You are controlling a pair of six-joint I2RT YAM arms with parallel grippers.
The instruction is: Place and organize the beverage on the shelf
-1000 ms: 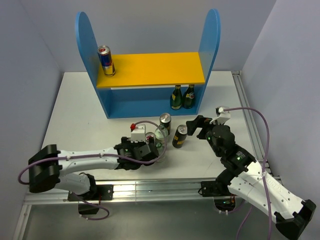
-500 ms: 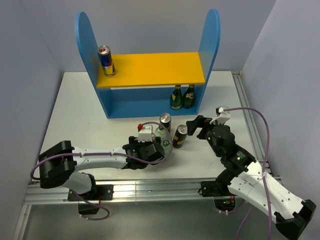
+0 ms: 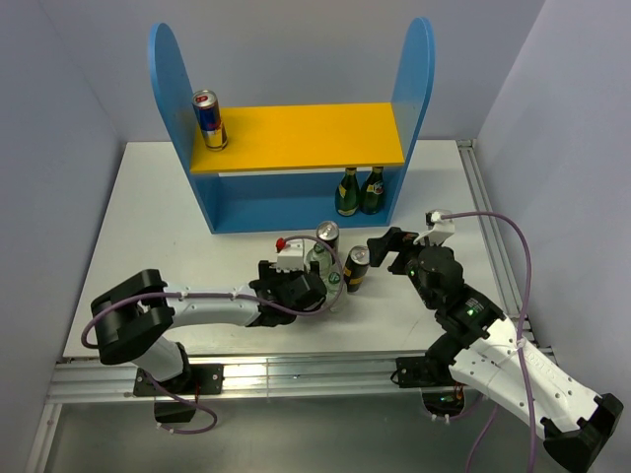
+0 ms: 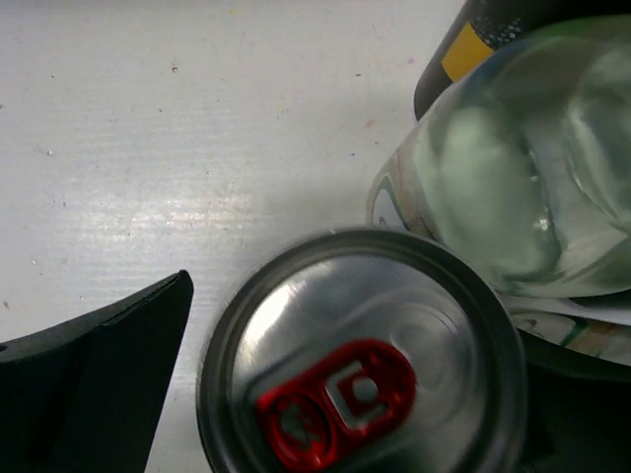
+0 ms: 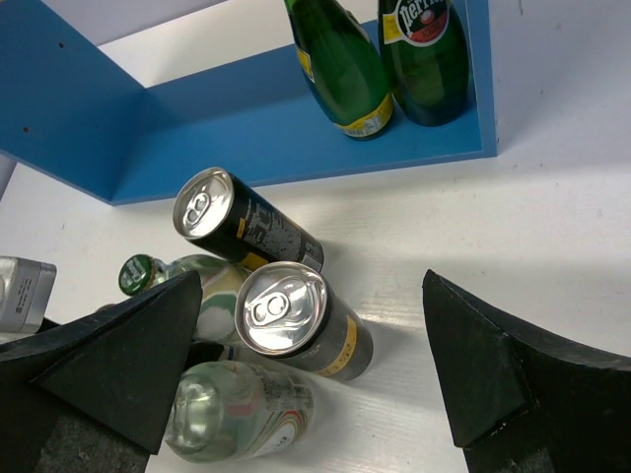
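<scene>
The left tool (image 3: 292, 281) is spread around a red-tabbed can (image 4: 360, 389) beside a clear bottle (image 4: 523, 187); the right tool (image 5: 311, 370) is spread too, near a black-and-gold can (image 5: 296, 315).

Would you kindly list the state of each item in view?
Blue-and-silver slim can: upright on the yellow-orange upper shelf board.
Two green glass bottles: upright on the blue lower board.
Two black-and-gold cans: upright on the white table.
Red-tabbed silver-topped can: upright, ungripped.
Left gripper: open.
Right gripper: open.

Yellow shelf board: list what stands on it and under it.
On it, one blue-and-silver can at the left end. Under it, two green bottles at the right; the board hides what's behind.
</scene>
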